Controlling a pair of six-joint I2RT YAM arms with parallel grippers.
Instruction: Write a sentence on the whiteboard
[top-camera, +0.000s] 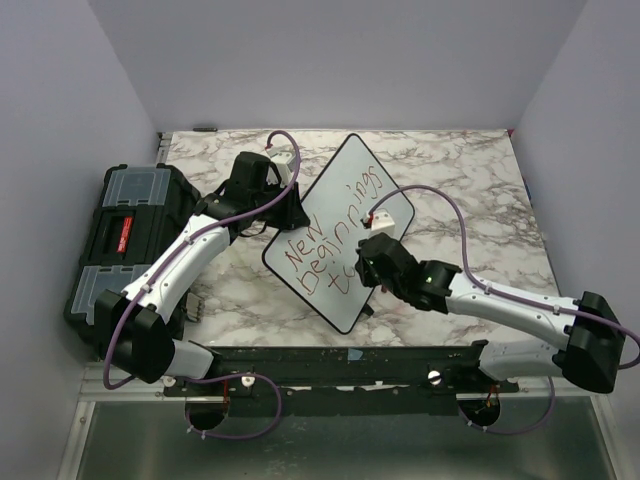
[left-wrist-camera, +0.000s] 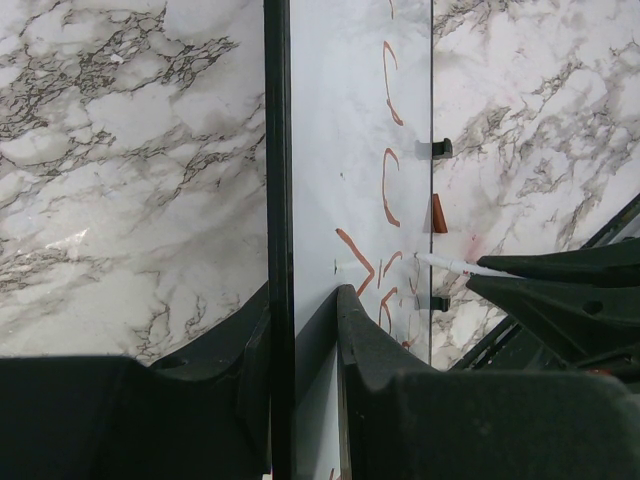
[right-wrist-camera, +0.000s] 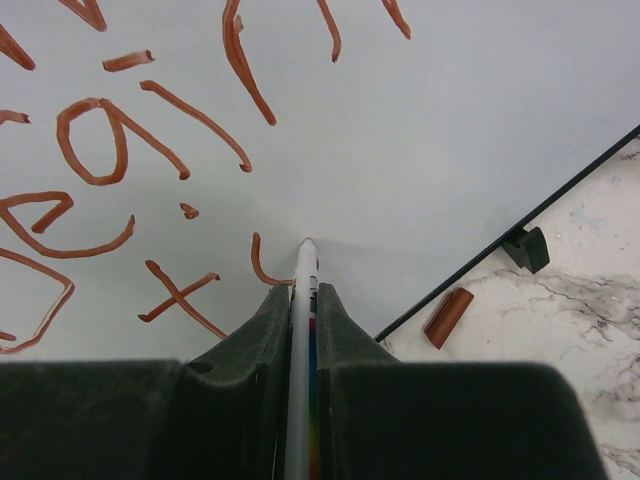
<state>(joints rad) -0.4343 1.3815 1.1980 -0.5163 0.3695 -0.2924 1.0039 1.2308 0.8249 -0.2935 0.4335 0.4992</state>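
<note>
The whiteboard (top-camera: 345, 185) stands skewed on the marble table, with the red sentence (top-camera: 335, 235) reading "New Beginnings to" in three lines. My left gripper (top-camera: 290, 212) is shut on the board's left edge; in the left wrist view its fingers (left-wrist-camera: 350, 320) clamp the black frame (left-wrist-camera: 277, 150). My right gripper (top-camera: 372, 262) is shut on a white marker (right-wrist-camera: 302, 290), whose tip touches the board (right-wrist-camera: 460, 90) beside a half-drawn letter after the "t" (right-wrist-camera: 180, 295). The marker tip also shows in the left wrist view (left-wrist-camera: 445, 263).
A black toolbox (top-camera: 125, 235) stands at the table's left side, beside my left arm. A red marker cap (right-wrist-camera: 447, 317) lies on the marble just off the board's edge, near a small black foot (right-wrist-camera: 527, 248). Grey walls enclose the table.
</note>
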